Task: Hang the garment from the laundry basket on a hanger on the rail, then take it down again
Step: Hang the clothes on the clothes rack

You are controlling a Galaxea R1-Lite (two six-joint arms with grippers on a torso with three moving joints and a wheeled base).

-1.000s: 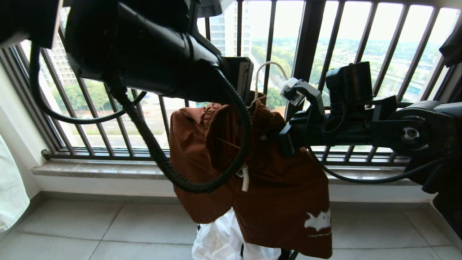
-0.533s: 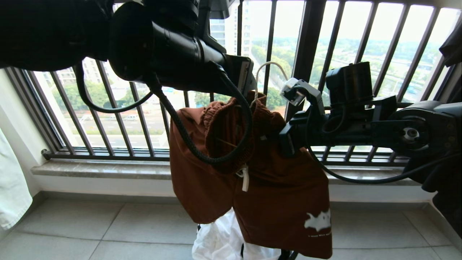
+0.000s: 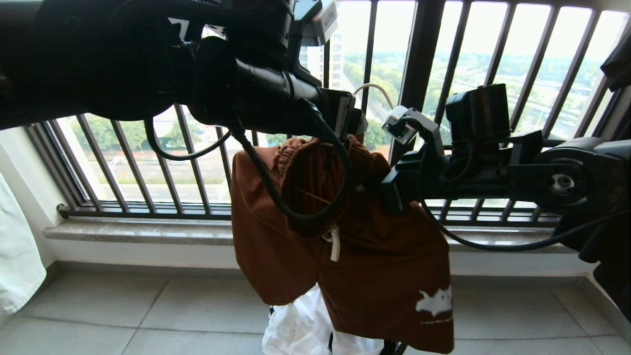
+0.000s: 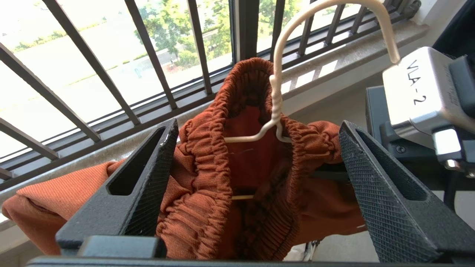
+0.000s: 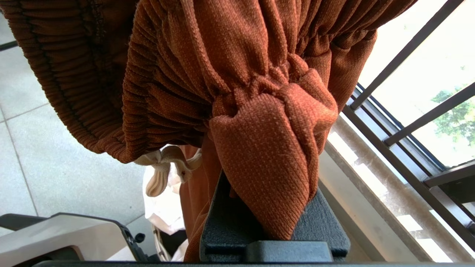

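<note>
The garment (image 3: 374, 266), rust-brown shorts with a white animal print, hangs in mid-air in front of the balustrade. The cream-white hanger (image 4: 275, 98) sits inside its gathered waistband, hook sticking up (image 3: 375, 88). My right gripper (image 5: 267, 189) reaches in from the right and is shut on a bunched fold of the waistband (image 3: 389, 190). My left gripper (image 4: 258, 124) is just above the waistband with its fingers (image 4: 148, 178) spread wide on either side of it, gripping nothing. The laundry basket is hidden under the shorts and a white cloth. The rail is out of view.
The black balustrade (image 3: 419, 59) and a stone sill (image 3: 138, 229) stand right behind the shorts. A white cloth (image 3: 300, 330) bulges below them. Another white cloth (image 3: 17, 266) hangs at the left edge, a dark garment (image 3: 616, 64) at the upper right. Below is tiled floor (image 3: 148, 305).
My left arm has swung to the right across the top of the head view and its gripper end has shifted slightly right. The waistband edge beside it has sagged a little. Right arm unmoved.
</note>
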